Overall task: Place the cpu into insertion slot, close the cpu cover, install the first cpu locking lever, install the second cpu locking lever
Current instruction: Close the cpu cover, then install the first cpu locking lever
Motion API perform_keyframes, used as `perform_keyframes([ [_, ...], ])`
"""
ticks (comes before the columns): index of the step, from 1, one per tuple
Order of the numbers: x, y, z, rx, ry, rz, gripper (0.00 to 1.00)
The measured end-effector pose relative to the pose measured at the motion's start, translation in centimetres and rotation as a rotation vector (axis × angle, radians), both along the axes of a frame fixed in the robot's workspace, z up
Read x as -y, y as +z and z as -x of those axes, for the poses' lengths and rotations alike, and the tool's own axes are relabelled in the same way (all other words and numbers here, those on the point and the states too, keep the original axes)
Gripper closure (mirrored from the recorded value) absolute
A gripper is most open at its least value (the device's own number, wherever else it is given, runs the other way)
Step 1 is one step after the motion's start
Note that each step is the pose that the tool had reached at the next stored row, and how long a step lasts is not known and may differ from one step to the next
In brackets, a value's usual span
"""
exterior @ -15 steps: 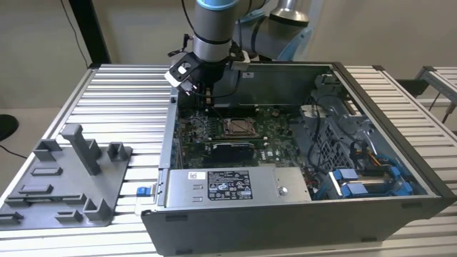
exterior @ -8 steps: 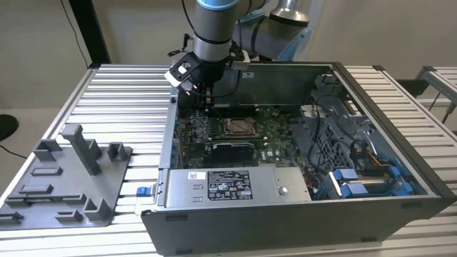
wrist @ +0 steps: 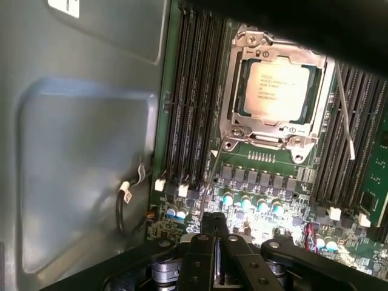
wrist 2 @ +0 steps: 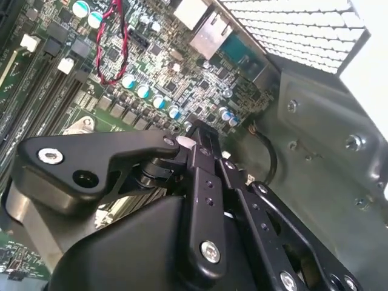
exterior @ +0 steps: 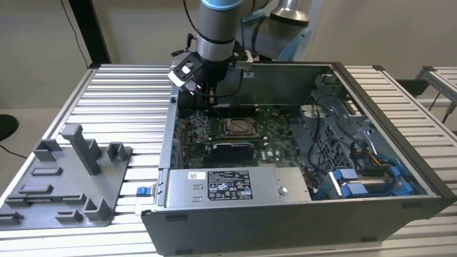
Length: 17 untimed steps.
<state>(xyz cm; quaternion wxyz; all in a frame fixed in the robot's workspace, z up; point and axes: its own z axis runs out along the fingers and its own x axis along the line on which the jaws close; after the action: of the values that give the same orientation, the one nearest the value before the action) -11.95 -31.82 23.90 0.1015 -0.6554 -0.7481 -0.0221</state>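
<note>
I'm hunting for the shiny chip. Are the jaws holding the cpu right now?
No, in the first wrist view the cpu lies framed by the cpu cover, apart from the jaws.

The tabletop (exterior: pixel 117 101) is made of ribbed, silvery metal profiles. On it stands an open grey computer case (exterior: pixel 286 227). Beside the case, at the exterior view's left, lies a grey plastic holder (exterior: pixel 68 187) with several upright posts.

- The cpu (wrist: pixel 279 90) is showing a smooth silvery-grey metal top.
- The cpu cover (wrist: pixel 233 91) is gleaming, thin bare metal.
- The gripper (wrist: pixel 215 223) is looking matt black.
</note>
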Motion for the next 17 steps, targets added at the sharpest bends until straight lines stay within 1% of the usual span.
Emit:
perform_keyframes([
  [2,0.00,0.03,-0.21,0.0000,0.001,-0.0002,1.00],
  [4,0.00,0.10,-0.49,0.0000,0.002,-0.0023,1.00],
  [12,0.00,0.78,-1.56,0.0000,0.003,-0.0150,1.00],
  [17,-0.01,1.10,-2.37,0.0000,0.004,-0.0225,1.00],
])
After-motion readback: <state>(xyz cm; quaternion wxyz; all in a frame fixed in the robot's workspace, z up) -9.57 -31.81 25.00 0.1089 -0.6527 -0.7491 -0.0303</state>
